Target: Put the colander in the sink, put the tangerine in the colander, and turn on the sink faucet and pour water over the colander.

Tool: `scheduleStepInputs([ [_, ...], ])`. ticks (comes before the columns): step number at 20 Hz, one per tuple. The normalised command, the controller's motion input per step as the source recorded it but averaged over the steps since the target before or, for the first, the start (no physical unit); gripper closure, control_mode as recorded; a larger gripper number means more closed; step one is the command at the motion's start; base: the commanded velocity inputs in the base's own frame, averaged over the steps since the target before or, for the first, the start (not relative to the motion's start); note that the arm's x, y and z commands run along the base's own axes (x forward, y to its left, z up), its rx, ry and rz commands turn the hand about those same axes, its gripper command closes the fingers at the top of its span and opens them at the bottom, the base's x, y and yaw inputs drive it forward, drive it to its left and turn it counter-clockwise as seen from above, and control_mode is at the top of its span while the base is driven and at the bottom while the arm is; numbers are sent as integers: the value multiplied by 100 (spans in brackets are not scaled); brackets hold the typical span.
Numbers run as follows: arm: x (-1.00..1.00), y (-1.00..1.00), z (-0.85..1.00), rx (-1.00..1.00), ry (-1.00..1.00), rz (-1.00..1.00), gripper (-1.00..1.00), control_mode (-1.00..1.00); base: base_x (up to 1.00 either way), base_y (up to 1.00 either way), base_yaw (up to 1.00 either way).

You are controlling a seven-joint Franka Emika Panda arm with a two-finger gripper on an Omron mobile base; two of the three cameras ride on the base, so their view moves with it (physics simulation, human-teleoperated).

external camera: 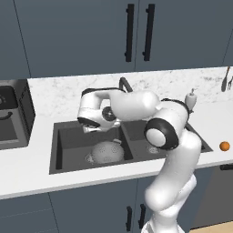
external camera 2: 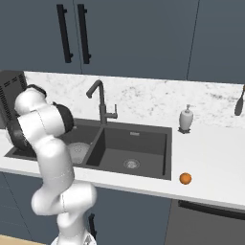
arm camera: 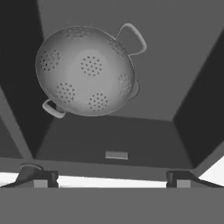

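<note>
Down in the left basin of the sink the colander sits dome-up, the claw hovering wide and empty above it, while the tangerine waits on the worktop and the sink faucet is untouched.

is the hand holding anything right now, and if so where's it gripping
Nothing is held. The hand is open above the sink, and the colander lies free in the basin below its fingertips.
</note>
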Motion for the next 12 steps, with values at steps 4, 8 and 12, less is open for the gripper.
scheduleStepInputs([
  [4, -100, -41, 81, 1, -5, -3, -100, -100, 0, 0, 0],
  [8, -93, -56, 84, 2, -13, 0, -100, -100, 0, 0, 0],
  [12, -61, -65, 92, 0, -8, 0, -100, -100, 0, 0, 0],
])
